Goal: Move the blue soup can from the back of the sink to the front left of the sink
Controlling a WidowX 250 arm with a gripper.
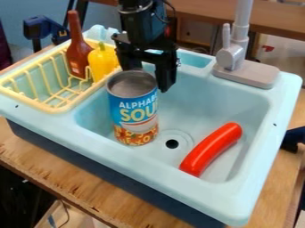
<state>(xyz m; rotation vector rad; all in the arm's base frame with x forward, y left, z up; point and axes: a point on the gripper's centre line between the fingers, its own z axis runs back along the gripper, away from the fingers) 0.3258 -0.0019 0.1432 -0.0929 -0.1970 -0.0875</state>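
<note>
My claw [150, 81] is holding the can [134, 111], which hangs upright above the sink floor. The sausage [211, 149] lies across the drain from it. I judge part done: the can is lifted.

The top edge cuts off the grey plastic faucet [240, 27] and black robot arm [140, 22]. The blue-labelled metal can [134, 109] hides part of the pale-blue plastic sink [173, 186].
</note>
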